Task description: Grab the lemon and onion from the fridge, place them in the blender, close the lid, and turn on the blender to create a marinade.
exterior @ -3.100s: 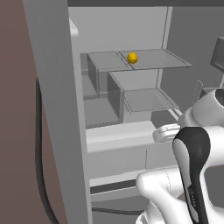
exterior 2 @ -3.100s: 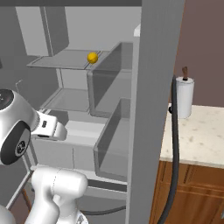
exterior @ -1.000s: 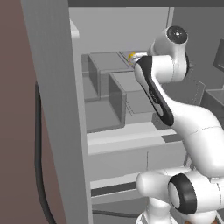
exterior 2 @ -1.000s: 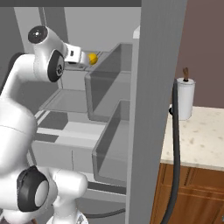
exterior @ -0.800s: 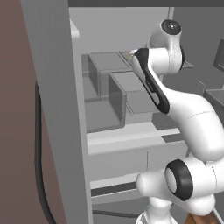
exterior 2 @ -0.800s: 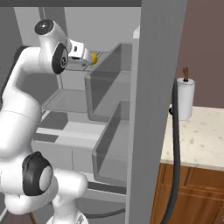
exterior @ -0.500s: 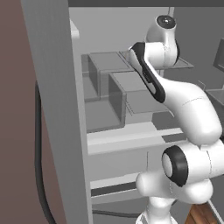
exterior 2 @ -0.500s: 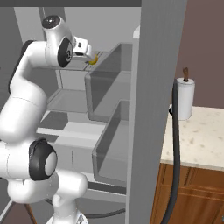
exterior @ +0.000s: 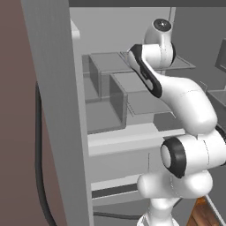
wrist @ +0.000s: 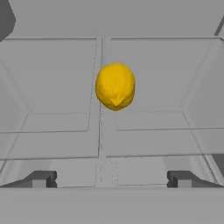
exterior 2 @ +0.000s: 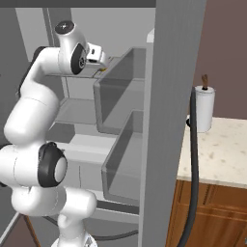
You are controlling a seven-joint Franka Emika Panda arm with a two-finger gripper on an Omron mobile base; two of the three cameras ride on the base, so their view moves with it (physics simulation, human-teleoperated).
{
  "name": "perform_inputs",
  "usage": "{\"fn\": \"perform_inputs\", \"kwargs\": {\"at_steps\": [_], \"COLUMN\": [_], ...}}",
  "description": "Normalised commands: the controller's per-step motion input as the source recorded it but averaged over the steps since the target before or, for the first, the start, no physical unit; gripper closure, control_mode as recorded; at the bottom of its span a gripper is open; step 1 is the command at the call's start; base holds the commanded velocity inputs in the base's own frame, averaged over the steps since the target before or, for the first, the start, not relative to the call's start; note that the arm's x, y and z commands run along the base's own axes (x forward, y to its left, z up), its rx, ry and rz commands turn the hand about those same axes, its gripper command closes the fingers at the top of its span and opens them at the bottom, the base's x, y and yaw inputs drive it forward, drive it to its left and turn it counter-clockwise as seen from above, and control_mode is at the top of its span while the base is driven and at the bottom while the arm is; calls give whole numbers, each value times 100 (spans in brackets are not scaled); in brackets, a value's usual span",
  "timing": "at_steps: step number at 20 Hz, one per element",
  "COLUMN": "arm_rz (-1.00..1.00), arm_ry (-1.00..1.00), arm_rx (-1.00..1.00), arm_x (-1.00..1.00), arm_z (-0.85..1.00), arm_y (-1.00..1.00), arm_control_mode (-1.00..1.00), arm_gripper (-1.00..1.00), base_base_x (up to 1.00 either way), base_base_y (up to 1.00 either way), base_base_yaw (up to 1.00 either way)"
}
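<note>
The lemon (wrist: pixel 115 86), a small yellow ball, lies on the pale upper shelf (wrist: pixel 57 109) of the open fridge (exterior: pixel 110 62). It is straight ahead of my gripper (wrist: pixel 111 179) in the hand view. The two dark fingertips (wrist: pixel 41 179) stand wide apart at the bottom of that view, open with nothing between them, and the lemon is still a short way beyond them. In the right base view my gripper (exterior 2: pixel 103 63) reaches in at upper-shelf height. The onion, the blender and the lid are out of view.
The thick grey fridge door (exterior 2: pixel 169 120) stands open on the right and carries clear bins (exterior 2: pixel 120 89). Another grey panel (exterior: pixel 57 110) rises on the left. A white paper-towel roll (exterior 2: pixel 204 108) stands on the speckled counter (exterior 2: pixel 217 149) beyond the door.
The arm has swung up from low in front of the fridge and reached onto the upper shelf toward the lemon. The jaws have stayed open.
</note>
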Motion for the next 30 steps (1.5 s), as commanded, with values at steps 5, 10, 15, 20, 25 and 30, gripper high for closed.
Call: {"fn": "perform_inputs", "kwargs": {"at_steps": [5, 10, 15, 20, 25, 30], "arm_rz": [0, 0, 0, 0, 0, 0], "arm_ry": [0, 0, 0, 0, 0, 0], "arm_rx": [0, 0, 0, 0, 0, 0], "arm_x": [30, 27, 19, 19, 18, 24], "arm_z": [-4, -4, -2, -5, -9, -12], "arm_y": [-2, -1, 0, 0, 0, 0], "arm_control_mode": [-100, -100, -100, -100, -100, -100], "arm_gripper": [-100, -100, -100, -100, -100, -100], "base_base_x": [0, 0, 0, 0, 0, 0], "base_base_y": [0, 0, 0, 0, 0, 0], "base_base_yaw": [0, 0, 0, 0, 0, 0]}}
